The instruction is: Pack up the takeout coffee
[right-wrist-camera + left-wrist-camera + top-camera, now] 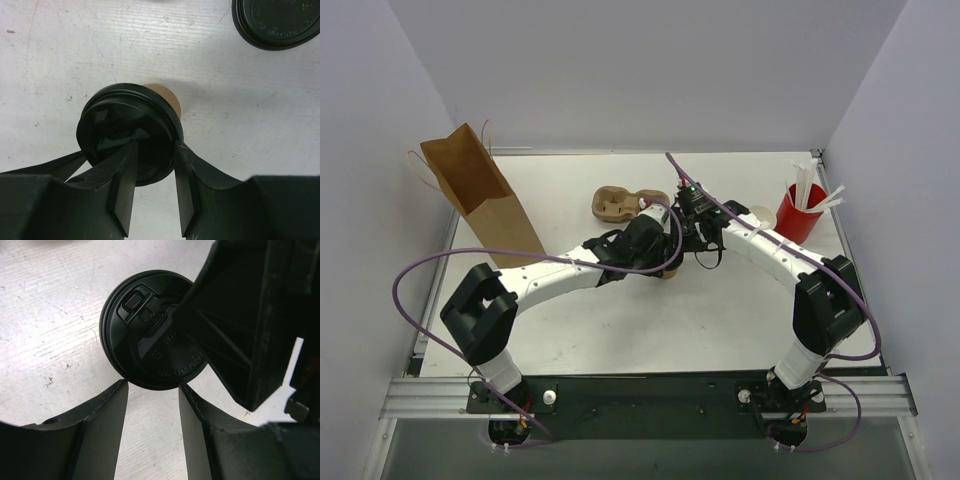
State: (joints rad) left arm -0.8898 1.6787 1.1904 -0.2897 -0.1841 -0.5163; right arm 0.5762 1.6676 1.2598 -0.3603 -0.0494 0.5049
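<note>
White bench [720, 320] holds the takeout coffee [162, 95] at its middle, left pincer [152, 386] open and empty beside it, right pincer [155, 145] part-closed astride its lid [150, 347] rim, grip unclear; a rim-only lift could pop the lid.

Upper part of the frame: the back wall [650, 70] stands plain and pale, a faint lilac-grey. The left wall [365, 150] and the right wall [915, 110] slant in at the frame's sides, same colour. Light is soft and even, shadows faint. Mid-frame, my white table [650, 335] spreads wide. Up close through the wrist views, its top shows fine scratches and dark specks. Along the bottom, a silver rail [420, 398] runs across, carrying a black plate [650, 395]. Below that lies a grey strip [650, 458]; floor or shelf, I can't tell.
</note>
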